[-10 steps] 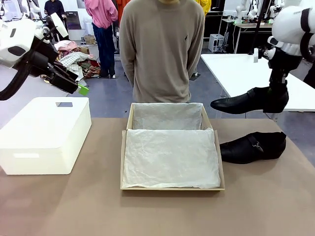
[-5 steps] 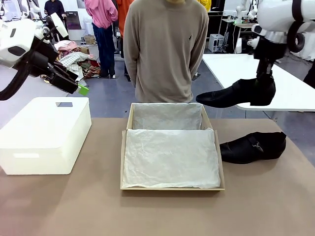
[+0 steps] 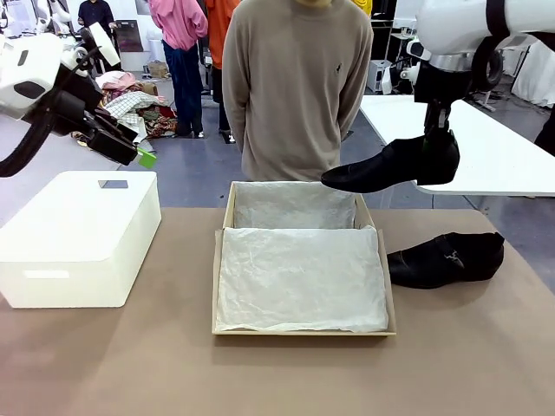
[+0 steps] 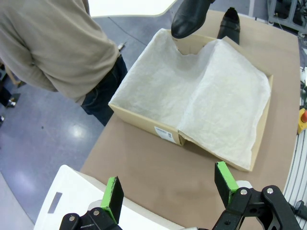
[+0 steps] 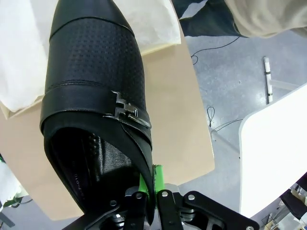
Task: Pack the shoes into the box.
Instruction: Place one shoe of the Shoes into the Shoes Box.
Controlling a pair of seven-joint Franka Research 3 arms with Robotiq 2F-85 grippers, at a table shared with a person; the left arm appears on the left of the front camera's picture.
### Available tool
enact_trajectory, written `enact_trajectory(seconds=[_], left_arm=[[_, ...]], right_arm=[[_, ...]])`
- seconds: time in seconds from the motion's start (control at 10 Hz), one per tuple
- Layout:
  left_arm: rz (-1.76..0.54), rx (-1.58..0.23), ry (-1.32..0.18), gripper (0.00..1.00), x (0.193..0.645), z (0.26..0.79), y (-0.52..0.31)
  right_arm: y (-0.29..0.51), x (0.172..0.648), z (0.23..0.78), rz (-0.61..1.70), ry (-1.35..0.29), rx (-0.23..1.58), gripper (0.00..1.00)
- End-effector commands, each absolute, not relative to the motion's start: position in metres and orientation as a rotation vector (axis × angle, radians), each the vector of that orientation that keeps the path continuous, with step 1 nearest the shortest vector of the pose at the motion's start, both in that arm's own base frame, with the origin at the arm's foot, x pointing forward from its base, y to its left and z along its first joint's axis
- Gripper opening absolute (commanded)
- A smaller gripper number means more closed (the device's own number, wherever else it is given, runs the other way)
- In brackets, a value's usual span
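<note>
Two shoes: one shoe (image 3: 381,169) hangs over the far right corner of the box (image 3: 217,286), pinched at its heel rim by the right gripper (image 5: 152,189). The other shoe (image 3: 447,258) lies on the table (image 3: 260,373) just right of the single open, tissue-lined box. The left gripper (image 4: 169,187) gapes wide near one white container (image 3: 78,234).
</note>
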State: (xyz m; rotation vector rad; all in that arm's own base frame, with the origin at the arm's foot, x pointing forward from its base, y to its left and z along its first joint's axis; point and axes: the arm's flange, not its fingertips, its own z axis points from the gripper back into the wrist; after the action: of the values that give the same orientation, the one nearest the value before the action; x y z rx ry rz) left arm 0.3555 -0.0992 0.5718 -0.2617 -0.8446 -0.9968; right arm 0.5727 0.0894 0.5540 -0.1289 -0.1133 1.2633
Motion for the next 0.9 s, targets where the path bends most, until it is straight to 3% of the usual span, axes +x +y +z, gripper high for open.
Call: enact_trajectory(seconds=[0.0,0.8], left_arm=[[-1.01,-0.279,-0.852,1.0,0.356,0.571,-0.098],[-1.01,-0.279,-0.852,1.0,0.356,0.571,-0.098]], right_arm=[[0.086,0.575,0.564,1.242,-0.118,-0.14,0.0],[0.098,0.576,0.553,1.242,-0.124,-0.113,0.0]])
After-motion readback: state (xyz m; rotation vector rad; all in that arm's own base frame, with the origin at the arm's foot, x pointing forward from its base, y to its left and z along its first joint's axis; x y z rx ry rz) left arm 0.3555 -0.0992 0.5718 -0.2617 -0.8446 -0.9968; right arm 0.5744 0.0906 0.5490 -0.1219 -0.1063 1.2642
